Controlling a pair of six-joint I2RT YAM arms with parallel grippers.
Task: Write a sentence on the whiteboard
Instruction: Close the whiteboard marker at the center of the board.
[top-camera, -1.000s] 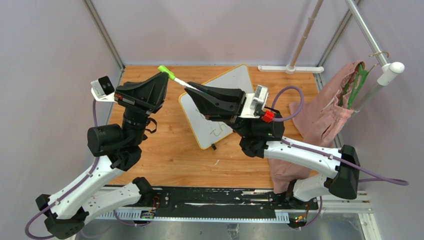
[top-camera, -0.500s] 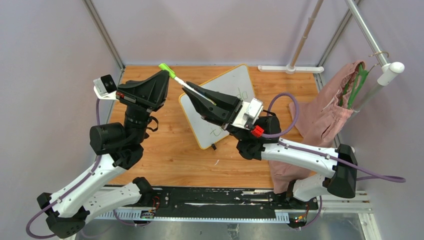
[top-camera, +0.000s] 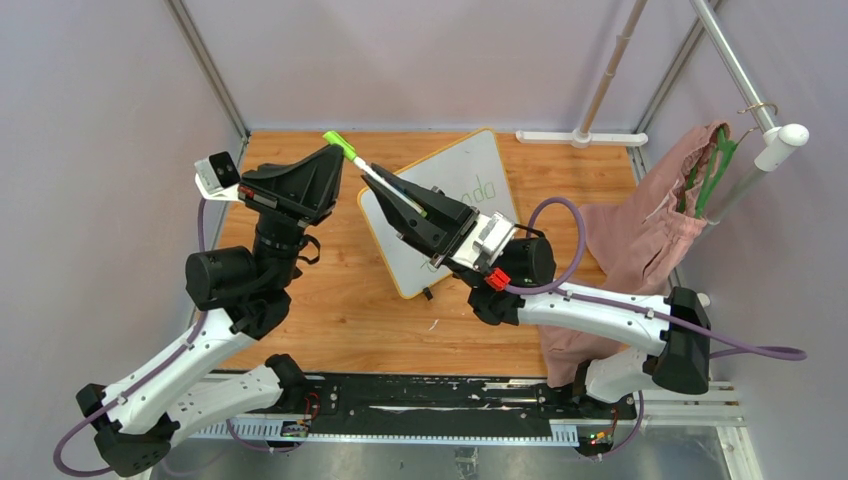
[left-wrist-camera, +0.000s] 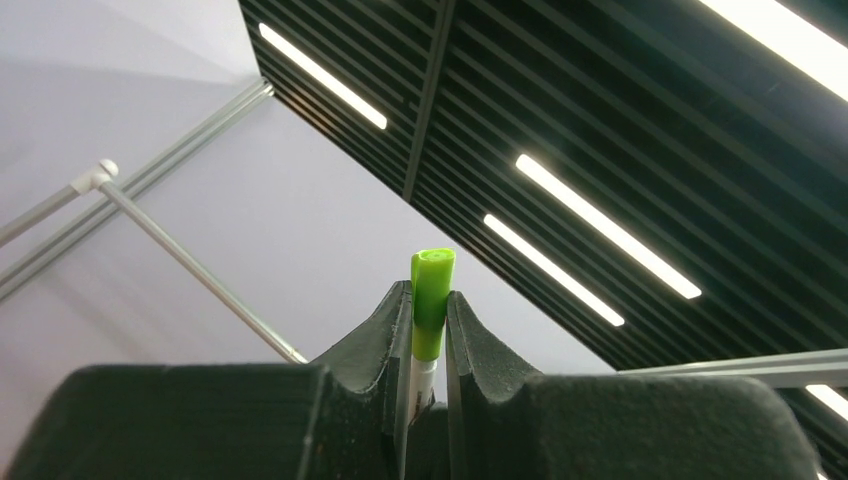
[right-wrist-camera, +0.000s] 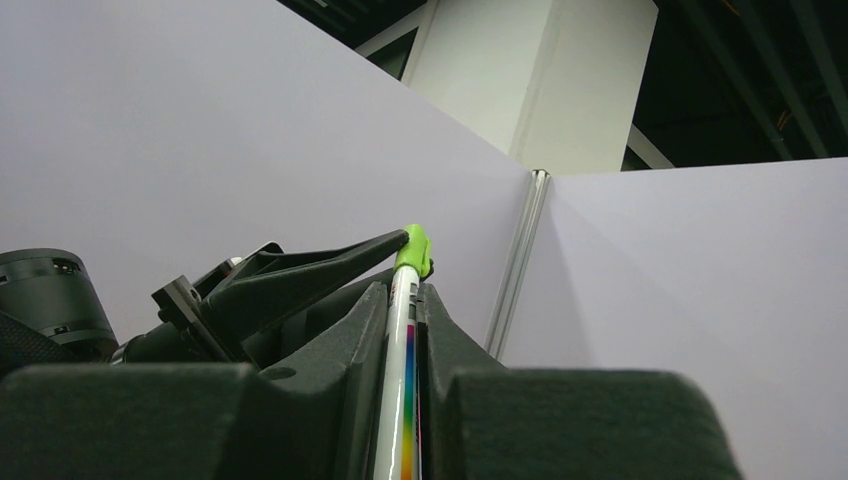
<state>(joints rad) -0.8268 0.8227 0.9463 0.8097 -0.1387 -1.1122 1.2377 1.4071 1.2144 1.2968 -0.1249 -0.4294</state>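
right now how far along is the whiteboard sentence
Done: green lettering shows on the whiteboard, partly hidden by the right arm. In hand: right gripper clamps the marker barrel, left gripper pinches its green cap. Left: probably seating the cap and setting the marker down.

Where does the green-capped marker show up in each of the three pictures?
Top external: marker slants at upper centre, bridging the two arms.
Left wrist: only its green cap pokes up between the left fingers, bottom centre.
Right wrist: its white barrel rises between the right fingers, bottom centre.
Shared landmark: the green cap, in all three.
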